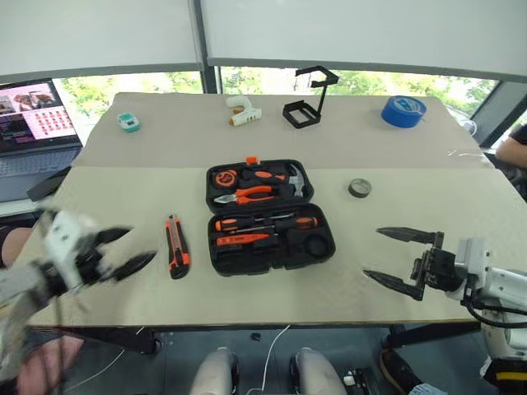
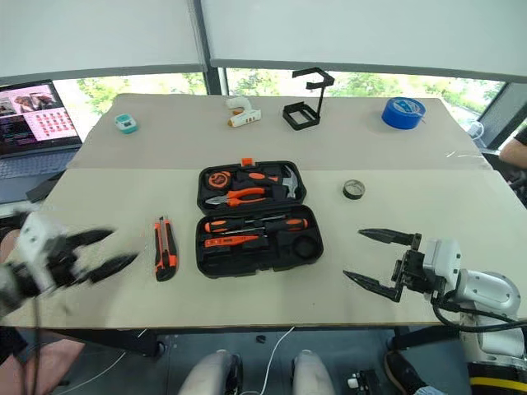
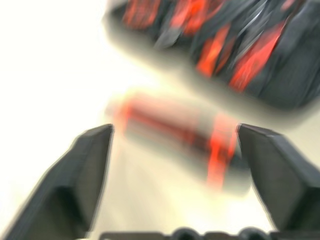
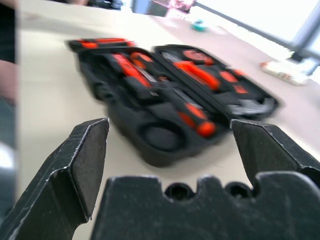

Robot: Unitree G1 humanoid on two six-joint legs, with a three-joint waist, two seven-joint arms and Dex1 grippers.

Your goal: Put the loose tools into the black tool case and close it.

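The black tool case (image 1: 268, 214) is seen lying open at the middle of the desk (image 1: 412, 148), its two halves spread flat, the far half toward the window and the near half toward the robot. Orange-and-black pliers and a hammer are held in the far half; screwdrivers (image 1: 263, 224) are laid in the slots of the near half, beside a round empty recess at its right end. A utility knife (image 1: 176, 245) is left loose on the desk just to the left of the case, apart from it. A small dark tape roll (image 1: 359, 188) is left on the desk to the right of the case, well apart.

The left gripper (image 1: 123, 253) is held low at the near left, with its fingers spread and nothing between them; in the left wrist view the knife (image 3: 175, 132) is framed beyond the open fingers (image 3: 85, 170), untouched. The right gripper (image 1: 395, 257) is held at the near right, its fingers wide apart and empty; the right wrist view looks across the open case (image 4: 165, 95) from its right end.

At the far edge of the desk, in the head views, a white glue gun (image 1: 241, 113), a black wire stand (image 1: 309, 103), a blue tape roll (image 1: 403, 110) and a small teal object (image 1: 128, 123) are shown. A laptop (image 1: 33, 132) is placed to the far left.
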